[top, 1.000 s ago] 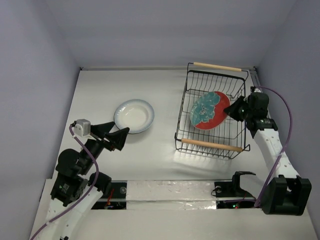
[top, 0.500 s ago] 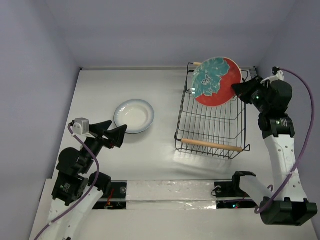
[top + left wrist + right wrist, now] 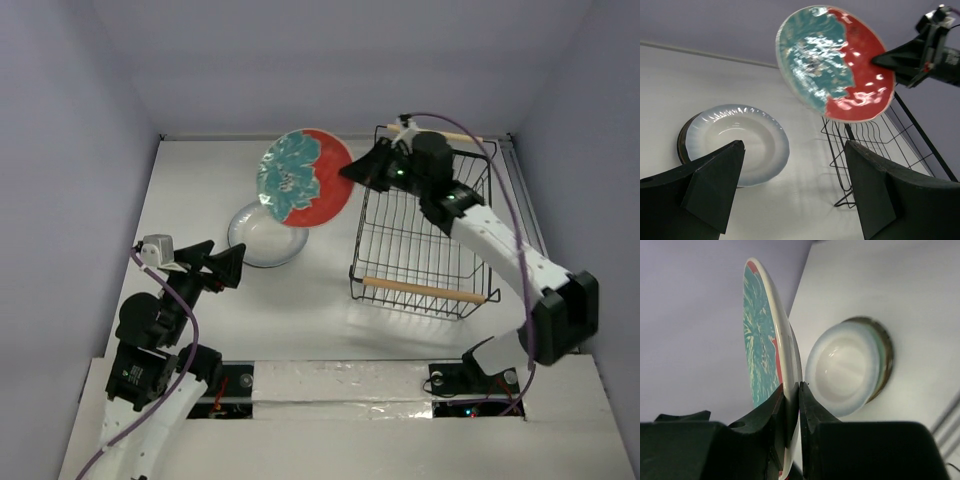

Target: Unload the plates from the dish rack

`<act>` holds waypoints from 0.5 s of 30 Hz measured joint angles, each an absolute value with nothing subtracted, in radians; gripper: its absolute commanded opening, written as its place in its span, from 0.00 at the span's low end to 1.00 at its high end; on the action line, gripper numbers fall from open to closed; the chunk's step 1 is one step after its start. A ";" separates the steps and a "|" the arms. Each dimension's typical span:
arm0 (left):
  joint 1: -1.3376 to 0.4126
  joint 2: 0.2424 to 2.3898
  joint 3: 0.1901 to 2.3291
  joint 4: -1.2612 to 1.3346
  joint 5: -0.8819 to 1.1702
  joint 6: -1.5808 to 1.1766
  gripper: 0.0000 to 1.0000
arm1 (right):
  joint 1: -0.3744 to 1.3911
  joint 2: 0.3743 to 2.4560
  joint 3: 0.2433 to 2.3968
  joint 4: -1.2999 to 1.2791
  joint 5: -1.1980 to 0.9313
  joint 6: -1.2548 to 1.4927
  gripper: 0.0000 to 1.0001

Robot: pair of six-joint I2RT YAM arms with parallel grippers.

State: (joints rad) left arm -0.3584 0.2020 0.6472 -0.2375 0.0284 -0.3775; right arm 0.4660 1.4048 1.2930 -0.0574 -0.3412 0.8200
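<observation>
My right gripper (image 3: 352, 172) is shut on the rim of the red plate with the teal floral centre (image 3: 303, 178) and holds it in the air, left of the dish rack (image 3: 425, 225) and above the stack. The plate also shows in the left wrist view (image 3: 835, 62) and edge-on in the right wrist view (image 3: 771, 345). The white plate with bluish rim (image 3: 262, 238) tops a stack on the table, with teal and dark rims under it (image 3: 884, 357). The rack holds no plates. My left gripper (image 3: 226, 267) is open and empty, near the stack's front.
The rack's wooden handles (image 3: 423, 290) lie at its near and far ends. Walls close in the table at the back and both sides. The right arm (image 3: 490, 240) reaches across above the rack.
My right gripper has lifted the red plate out of the rack and carried it left, to above the white plate's stack. The left arm has barely moved.
</observation>
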 measured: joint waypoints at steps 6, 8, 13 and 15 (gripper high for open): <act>-0.351 0.202 0.647 -0.240 -0.006 -0.387 0.77 | 0.617 1.666 1.395 -0.004 -0.345 0.865 0.00; -0.351 0.202 0.647 -0.241 -0.011 -0.388 0.77 | 0.643 1.733 1.417 0.022 -0.347 0.884 0.00; -0.351 0.210 0.647 -0.245 -0.012 -0.392 0.76 | 0.668 1.856 1.439 0.084 -0.347 0.935 0.00; -0.349 0.215 0.647 -0.245 -0.012 -0.393 0.76 | 0.669 1.898 1.439 0.102 -0.347 0.956 0.00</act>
State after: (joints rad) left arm -0.3489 0.2146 0.6472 -0.2447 -0.0120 -0.3931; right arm 0.6693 1.8980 1.4391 0.1020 -0.3470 0.9558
